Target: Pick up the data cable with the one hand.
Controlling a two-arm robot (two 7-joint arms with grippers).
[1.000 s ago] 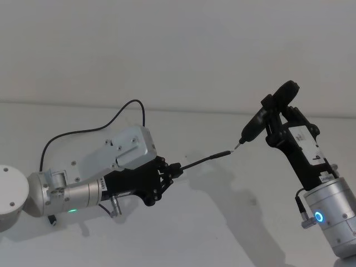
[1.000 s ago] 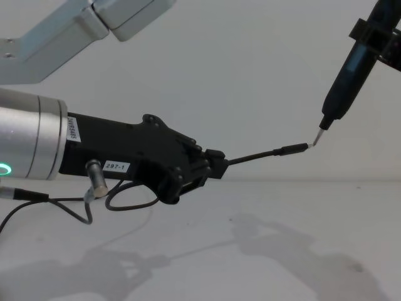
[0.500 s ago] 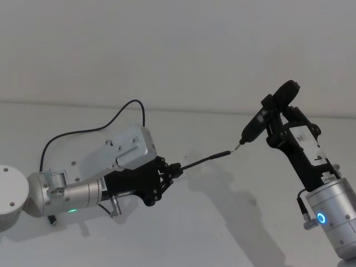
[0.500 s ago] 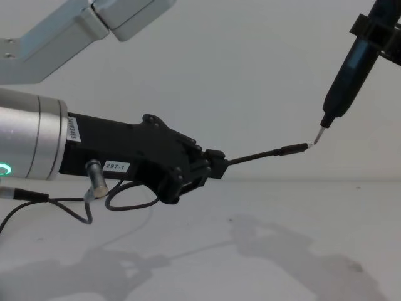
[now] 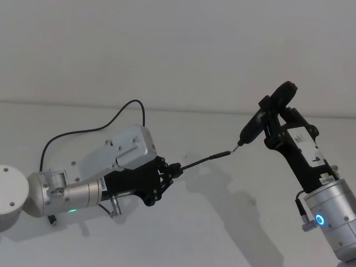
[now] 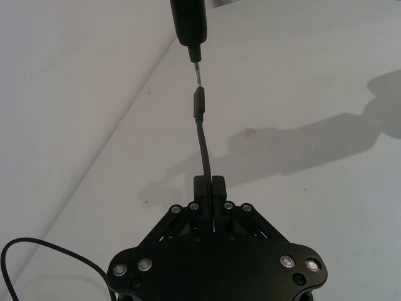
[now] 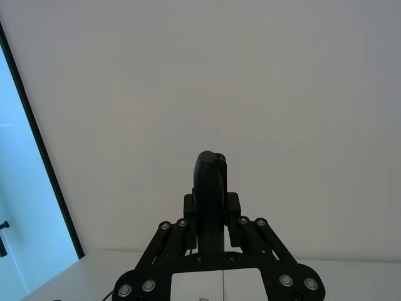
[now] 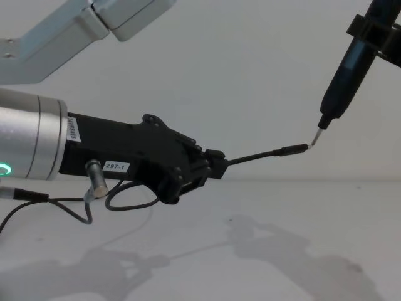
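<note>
My left gripper [image 5: 176,168] sits low and close in, raised off the white table [image 5: 222,222], its fingers [image 8: 213,164] pressed together on the cable [image 5: 203,160]. The left wrist view shows both fingertips meeting around the black cord, which runs straight out from them to its slim plug [image 6: 198,101]. Behind my left wrist the rest of the cable loops back over the table and up in an arc toward the far wall.

Farther out and to the right, my right gripper [image 5: 276,123] is held up higher, clamped on a dark pen tool [image 5: 260,118] that slants downward. Its thin metal tip [image 8: 317,136] comes right to the end of the plug; from the chest view the two look to be touching, while the left wrist view shows them just apart, so I cannot tell.
</note>
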